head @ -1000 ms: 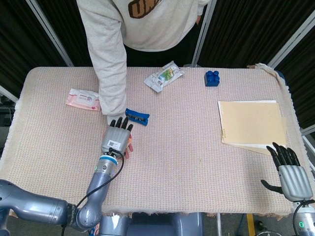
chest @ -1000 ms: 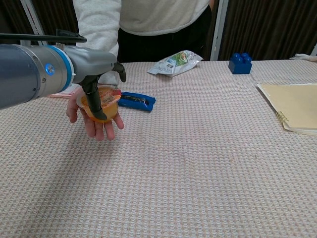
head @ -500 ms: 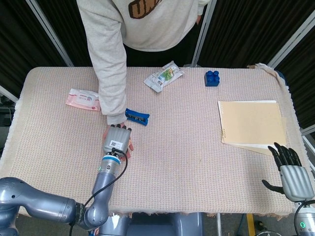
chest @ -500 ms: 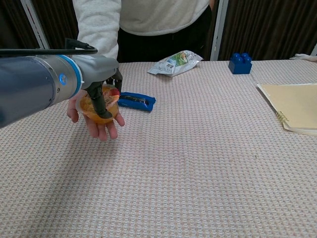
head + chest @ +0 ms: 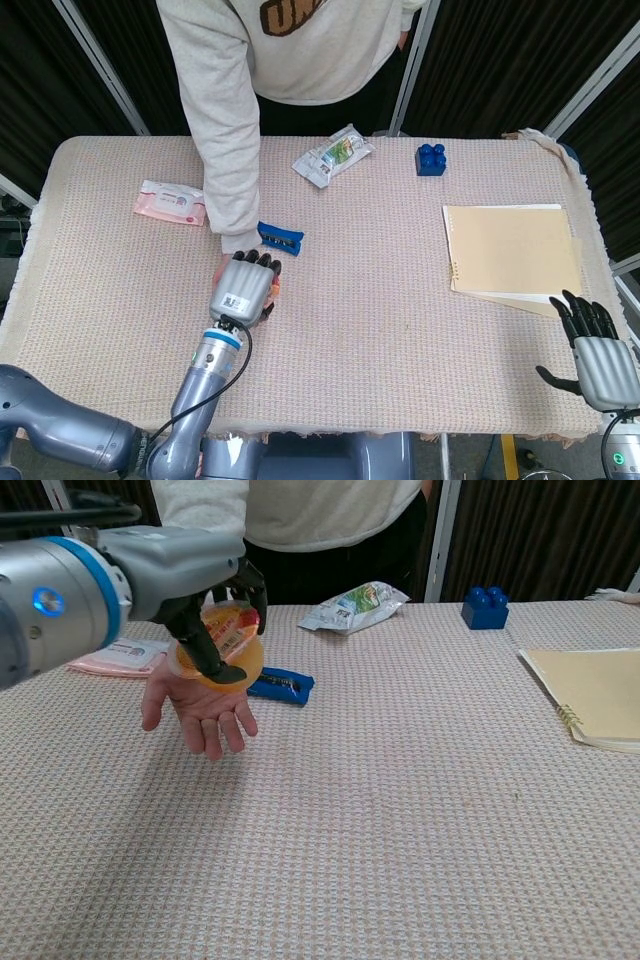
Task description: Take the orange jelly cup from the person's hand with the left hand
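Left hand [image 5: 215, 600] grips the orange jelly cup [image 5: 222, 645], fingers wrapped round it; cup now lifted clear of the person's hand [image 5: 200, 705], where a second ago it sat in the palm. Person's palm stays open below, over the worktop [image 5: 400, 810]. In head view the left hand [image 5: 243, 285] covers most of the cup. Right hand [image 5: 592, 355] sits at the near right worktop edge, fingers spread, holding nothing, partly cut off by the frame; out of chest view. Blue packet [image 5: 282, 685] just behind, partly hidden by the cup. Notebook [image 5: 595, 705] cut off at right.
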Robot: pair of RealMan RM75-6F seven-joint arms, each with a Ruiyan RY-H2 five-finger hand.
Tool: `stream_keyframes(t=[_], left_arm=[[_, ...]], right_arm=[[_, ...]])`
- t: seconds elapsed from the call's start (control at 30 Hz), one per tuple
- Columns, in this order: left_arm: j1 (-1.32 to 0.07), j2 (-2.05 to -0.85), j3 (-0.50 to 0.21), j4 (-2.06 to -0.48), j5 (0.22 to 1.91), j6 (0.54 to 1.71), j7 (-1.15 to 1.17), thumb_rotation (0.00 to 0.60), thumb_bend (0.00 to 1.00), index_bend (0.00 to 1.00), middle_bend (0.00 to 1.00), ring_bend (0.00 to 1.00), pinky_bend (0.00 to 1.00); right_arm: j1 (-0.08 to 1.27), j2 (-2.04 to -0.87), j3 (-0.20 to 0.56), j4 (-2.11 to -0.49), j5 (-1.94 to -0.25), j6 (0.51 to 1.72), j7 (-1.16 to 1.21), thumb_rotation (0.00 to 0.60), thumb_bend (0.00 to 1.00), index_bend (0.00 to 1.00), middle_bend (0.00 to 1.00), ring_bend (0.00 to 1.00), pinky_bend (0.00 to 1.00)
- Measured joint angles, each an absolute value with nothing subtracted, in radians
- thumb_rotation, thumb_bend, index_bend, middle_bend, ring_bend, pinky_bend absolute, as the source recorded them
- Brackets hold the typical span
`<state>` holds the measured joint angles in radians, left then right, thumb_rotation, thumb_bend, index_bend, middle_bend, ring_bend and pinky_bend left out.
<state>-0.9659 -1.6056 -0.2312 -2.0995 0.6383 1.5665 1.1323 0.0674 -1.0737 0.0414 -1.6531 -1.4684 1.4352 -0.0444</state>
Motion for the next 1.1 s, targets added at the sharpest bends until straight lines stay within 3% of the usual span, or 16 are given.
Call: stream_keyframes(t=[0.3, 0.43, 0.63, 0.73, 0.87, 0.97, 1.1], left_arm=[[-0.807, -1.349, 0.028, -2.252, 0.891, 1.584, 1.005, 0.6, 0.58, 0.8, 0.58, 0.52, 0.54], [-0.73, -1.267, 0.136, -2.202, 0.97, 1.543, 0.87, 0.6, 0.58, 0.78, 0.56, 0.5, 0.53], [-0.664, -1.251, 0.188, -2.032, 1.001, 1.463, 0.741, 0.6, 0.58, 0.75, 0.5, 0.46, 0.51], [-0.639, -1.281, 0.198, -1.924, 1.017, 1.429, 0.705, 0.6, 0.55, 0.65, 0.39, 0.38, 0.46], [-0.607, -1.344, 0.202, -1.798, 1.034, 1.386, 0.675, 0.6, 0.38, 0.28, 0.03, 0.03, 0.13], [-0.591, -1.377, 0.208, -1.749, 1.039, 1.346, 0.674, 0.6, 0.33, 0.13, 0.0, 0.0, 0.03], [-0.575, -1.393, 0.2, -1.739, 1.043, 1.321, 0.67, 0.6, 0.31, 0.05, 0.0, 0.0, 0.0]], right_arm=[[0.066, -1.077, 0.044, -1.657, -1.464, 1.438, -0.055, 0.6, 0.07, 0.08, 0.0, 0.0, 0.0], [0.067, -1.079, 0.047, -1.659, -1.459, 1.435, -0.056, 0.6, 0.07, 0.08, 0.0, 0.0, 0.0], [0.071, -1.084, 0.048, -1.663, -1.46, 1.43, -0.063, 0.6, 0.07, 0.08, 0.0, 0.0, 0.0], [0.073, -1.085, 0.049, -1.663, -1.456, 1.426, -0.064, 0.6, 0.07, 0.08, 0.0, 0.0, 0.0], [0.073, -1.084, 0.05, -1.662, -1.456, 1.427, -0.061, 0.6, 0.07, 0.08, 0.0, 0.0, 0.0], [0.072, -1.083, 0.049, -1.662, -1.455, 1.427, -0.059, 0.6, 0.07, 0.08, 0.0, 0.0, 0.0], [0.071, -1.082, 0.049, -1.66, -1.457, 1.429, -0.057, 0.6, 0.07, 0.08, 0.0, 0.0, 0.0]])
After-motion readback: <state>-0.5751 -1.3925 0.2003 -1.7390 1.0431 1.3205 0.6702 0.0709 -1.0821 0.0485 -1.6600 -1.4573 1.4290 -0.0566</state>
